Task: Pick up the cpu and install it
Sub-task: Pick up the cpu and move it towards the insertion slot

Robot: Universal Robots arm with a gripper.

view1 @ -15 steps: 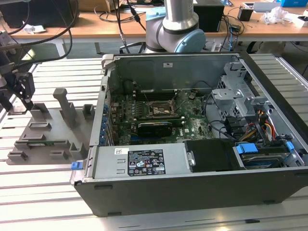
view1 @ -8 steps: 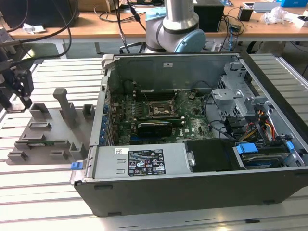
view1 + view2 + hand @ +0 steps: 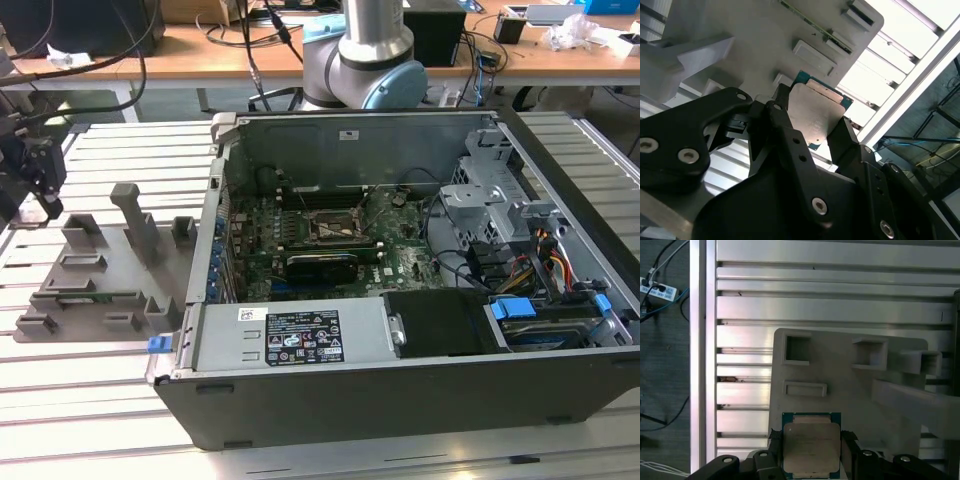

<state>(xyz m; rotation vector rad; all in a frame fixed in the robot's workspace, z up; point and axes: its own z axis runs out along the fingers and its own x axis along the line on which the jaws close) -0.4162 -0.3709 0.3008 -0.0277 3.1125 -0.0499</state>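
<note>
Closely, the gripper [image 3: 814, 117] pinched the cpu [image 3: 811, 444] by its edges above the tray [image 3: 840, 402]. A level, steady carry seemed wise.

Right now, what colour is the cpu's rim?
Teal, on the cpu; clearest in the first wrist view.

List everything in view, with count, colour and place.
table: one, silver slats, across the scene
holder tray: one, grey, on the table, exterior view's left
computer case: one, dark grey, open, mid-table
motherboard: one, green, inside the computer case
cpu: one, silver top with green rim, held over the holder tray
gripper: one, black, shut on the cpu
arm: one, grey and blue, behind the computer case
</note>
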